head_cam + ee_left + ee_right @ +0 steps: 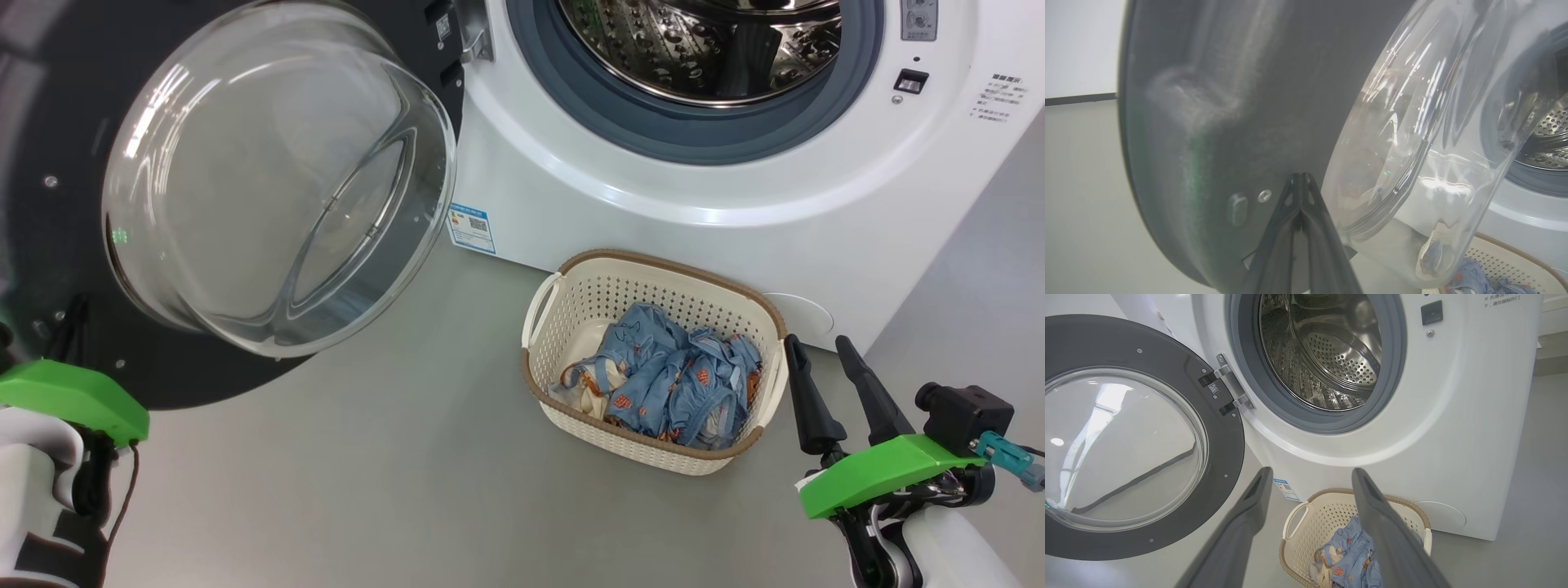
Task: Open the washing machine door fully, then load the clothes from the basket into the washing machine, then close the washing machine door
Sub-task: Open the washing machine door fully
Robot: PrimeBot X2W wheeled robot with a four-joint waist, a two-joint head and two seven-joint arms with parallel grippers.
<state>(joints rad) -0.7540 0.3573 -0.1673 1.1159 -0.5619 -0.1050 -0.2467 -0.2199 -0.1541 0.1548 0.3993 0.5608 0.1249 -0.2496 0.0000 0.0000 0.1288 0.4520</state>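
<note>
You are finishing the door-opening step, left gripper (1300, 179) jaws shut against the washing machine door (277, 180), right gripper (818, 343) jaws gaping empty beside the basket (653, 265); the clothes (669, 376) inside are awaiting a downward grasp

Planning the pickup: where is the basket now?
In the head view the basket sits on the floor right of centre, just in front of the washing machine, with the right gripper beside its right rim.

The left gripper (72, 331) is sitting at the lower left of the head view, its two dark fingers (1278, 237) pressing together into a single tip. The right gripper (816, 347) is hovering at the lower right, jaws gaping wide, pointing up the frame.
</note>
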